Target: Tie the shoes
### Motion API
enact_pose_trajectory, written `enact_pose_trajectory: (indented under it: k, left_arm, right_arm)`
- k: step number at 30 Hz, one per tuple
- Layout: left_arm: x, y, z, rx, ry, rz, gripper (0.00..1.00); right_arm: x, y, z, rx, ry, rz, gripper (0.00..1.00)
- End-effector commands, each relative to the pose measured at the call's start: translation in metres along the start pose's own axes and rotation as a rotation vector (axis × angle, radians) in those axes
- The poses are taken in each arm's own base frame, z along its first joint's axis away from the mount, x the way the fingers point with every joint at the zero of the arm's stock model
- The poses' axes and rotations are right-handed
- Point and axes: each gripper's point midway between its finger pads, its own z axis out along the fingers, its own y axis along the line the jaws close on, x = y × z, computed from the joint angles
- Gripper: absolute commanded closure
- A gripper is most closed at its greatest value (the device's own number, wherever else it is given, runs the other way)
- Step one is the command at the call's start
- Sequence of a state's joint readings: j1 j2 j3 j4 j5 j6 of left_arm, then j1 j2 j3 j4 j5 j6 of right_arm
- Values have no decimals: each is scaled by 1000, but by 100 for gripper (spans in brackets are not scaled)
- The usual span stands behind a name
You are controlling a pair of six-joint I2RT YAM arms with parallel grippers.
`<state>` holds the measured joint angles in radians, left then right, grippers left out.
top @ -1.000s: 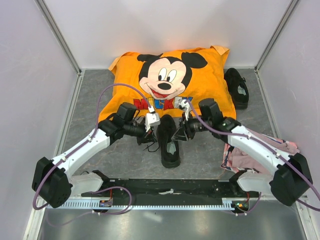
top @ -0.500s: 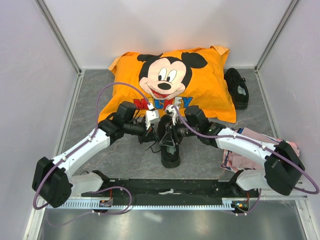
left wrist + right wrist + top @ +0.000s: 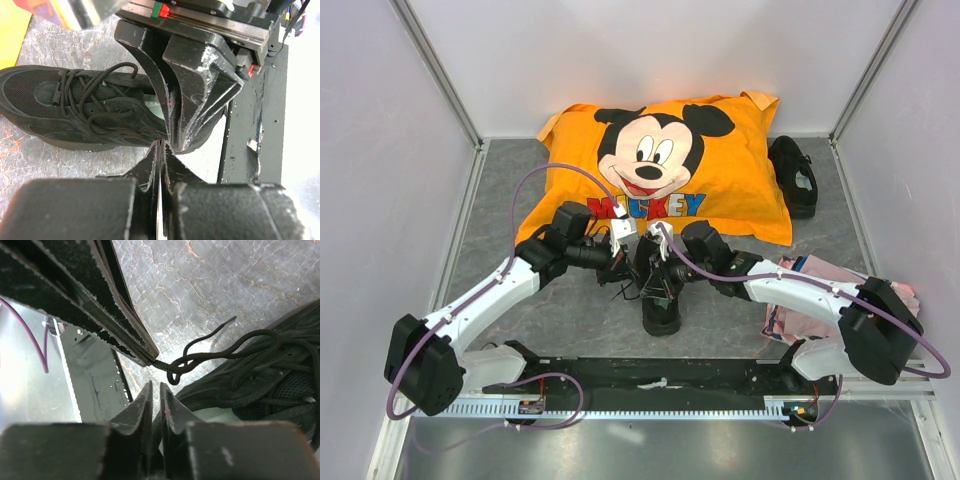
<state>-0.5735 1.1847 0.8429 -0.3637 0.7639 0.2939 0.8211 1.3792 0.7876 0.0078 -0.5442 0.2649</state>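
- Pinching a lace (image 3: 200, 357) end in my firmly clenched left gripper (image 3: 161, 146), I am holding the strand out from the side of the near shoe (image 3: 60, 107), so that it is standing clear of the tangle for the other tool.
- I am holding the right gripper (image 3: 156, 390) just beside those clamped tips. Its jaws are nearly together with a slim gap showing, and I cannot tell whether they are gripping anything.
- The shoe is lying on the grey table (image 3: 500, 200) between my arms, just in front of the orange pillow (image 3: 720, 180), and its laces are looking unknotted.
- The second shoe (image 3: 795, 178) is waiting well apart at the far right.
- Both arms are reaching low and angling inward, their wrists meeting over the laces.
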Motion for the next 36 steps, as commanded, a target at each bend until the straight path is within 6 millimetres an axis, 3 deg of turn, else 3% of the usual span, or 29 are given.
enact_pose_trajectory:
  k: [1, 8, 16, 18, 20, 22, 26, 30, 31, 36]
  left_arm:
    - [-20, -4, -6, 15, -59, 16, 98]
    - [-35, 2, -12, -7, -90, 5, 98]
    - [-84, 5, -21, -3, -187, -42, 98]
    - [-86, 5, -20, 4, -188, -51, 99]
    - [-82, 5, -20, 1, -180, -55, 98]
    - [-74, 4, -18, 6, -168, -65, 99]
    - [-69, 6, -17, -10, -169, -64, 98]
    - [-78, 15, -26, -40, -198, -67, 98]
    - [-80, 14, -29, -35, -206, -63, 98]
    - [-73, 12, -34, -39, -197, 0, 98]
  right_arm:
    - [-13, 2, 1, 0, -37, -29, 97]
    - [-6, 8, -5, -17, -29, -47, 100]
    - [13, 25, 0, -50, 17, -154, 100]
    - [8, 20, 1, -18, 5, -154, 100]
    - [-5, 17, -4, 37, -25, -131, 81]
    - [-14, 16, -11, 73, -66, -129, 71]
    - [-23, 15, -22, 106, -117, -152, 69]
    - [-32, 23, -40, 109, -150, -189, 63]
    - [-45, 23, -50, 128, -182, -197, 61]
    - [-61, -2, -81, 210, -201, -132, 60]
